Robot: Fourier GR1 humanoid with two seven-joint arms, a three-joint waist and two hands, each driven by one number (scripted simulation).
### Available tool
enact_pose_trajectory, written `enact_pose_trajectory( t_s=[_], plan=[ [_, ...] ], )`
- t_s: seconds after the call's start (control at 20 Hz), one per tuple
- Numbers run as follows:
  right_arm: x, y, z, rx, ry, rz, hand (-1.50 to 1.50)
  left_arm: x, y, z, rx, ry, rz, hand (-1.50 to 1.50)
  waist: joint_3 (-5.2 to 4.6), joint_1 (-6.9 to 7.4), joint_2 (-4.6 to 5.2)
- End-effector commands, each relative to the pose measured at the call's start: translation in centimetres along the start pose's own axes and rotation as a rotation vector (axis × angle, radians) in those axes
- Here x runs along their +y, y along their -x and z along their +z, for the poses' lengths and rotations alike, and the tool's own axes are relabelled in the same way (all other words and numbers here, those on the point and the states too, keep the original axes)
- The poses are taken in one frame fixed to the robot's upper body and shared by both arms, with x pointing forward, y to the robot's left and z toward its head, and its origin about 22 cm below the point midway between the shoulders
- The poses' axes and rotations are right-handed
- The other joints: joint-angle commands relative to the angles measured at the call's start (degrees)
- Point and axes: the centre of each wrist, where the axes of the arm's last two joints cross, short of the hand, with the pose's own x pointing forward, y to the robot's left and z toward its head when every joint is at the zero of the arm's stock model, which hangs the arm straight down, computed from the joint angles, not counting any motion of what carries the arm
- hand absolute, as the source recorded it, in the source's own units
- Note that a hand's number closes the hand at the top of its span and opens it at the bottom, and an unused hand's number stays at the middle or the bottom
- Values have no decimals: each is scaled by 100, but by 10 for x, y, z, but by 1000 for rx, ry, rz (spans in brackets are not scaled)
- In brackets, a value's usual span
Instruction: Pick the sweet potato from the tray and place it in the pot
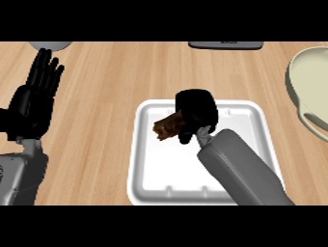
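- The step in hand looks like the grasp: the right hand (195,112), at the frame's centre, is curled down over the sweet potato (170,127), whose brown end shows at the hand's left.
- The sweet potato lies in the upper part of the white tray (249,125); whether it is lifted yet cannot be told.
- The left hand (37,99) rests open, fingers up, at the left edge.
- Next, I judge, comes a lift clear of the tray's rim and a carry to the pot (316,89) at the right edge.
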Motion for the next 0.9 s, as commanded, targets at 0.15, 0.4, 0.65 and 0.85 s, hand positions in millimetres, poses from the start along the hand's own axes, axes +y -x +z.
enact_pose_trajectory(
  t_s=[0.15,0.4,0.65,0.85],
  plan=[
    [-52,-26,-25,179,435,-90,150,1,9,7,-1,1,-3,0,-1,4,-12],
    [-79,-4,-28,294,679,-105,150,9,18,0,13,-21,-12,0,-1,-205,-30],
    [-106,44,-28,426,837,-73,150,8,10,10,6,-40,-5,0,4,-209,-59],
    [-117,69,-10,489,899,-132,150,21,1,15,16,-31,-22,0,4,-220,-68]
  ],
)
